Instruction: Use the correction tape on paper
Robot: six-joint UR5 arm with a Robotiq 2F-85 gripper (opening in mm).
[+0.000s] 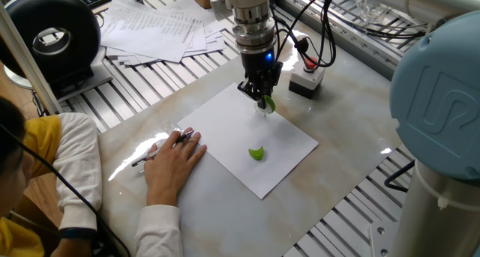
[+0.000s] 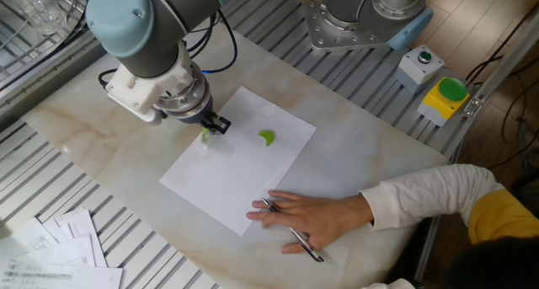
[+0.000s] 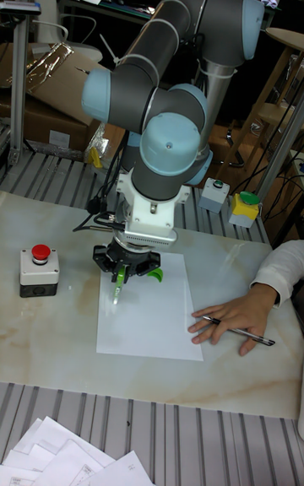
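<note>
Currently, the scene is noted as follows.

Correction tape: a small green dispenser (image 1: 268,103) is gripped between the closed fingers of the gripper (image 1: 262,97); its tip is directed down to the paper (image 1: 225,129). Whether the tip touches the sheet cannot be told.

Place of the tape: it is held over the far corner region of the paper, close to the edge nearest the red button box (image 1: 306,74). In the tall fixed view it is seen as a green piece (image 3: 119,276) under the gripper (image 3: 125,270), above the upper left corner of the sheet (image 3: 152,317).

Long axis of the tape: roughly upright, slightly tilted, as seen in the other fixed view (image 2: 206,136).

Paper: a blank white rectangular sheet is laid flat on the marble table (image 1: 352,129), turned diagonally to the table edge.

Green cap: a second small green piece (image 1: 257,153) is lying on the paper, apart from the gripper, nearer to the front corner.

Hand: a person's hand (image 1: 174,159) is pressed on the near edge of the paper, with a pen (image 1: 161,148) beside the fingers.

Writing: a large logo is seen on the grey-blue arm joint (image 1: 439,92); it cannot be read with certainty. The printed sheets (image 1: 161,28) behind are too small to be read.

Other: a yellow box with a green button (image 2: 447,98) is standing at the table side.
</note>
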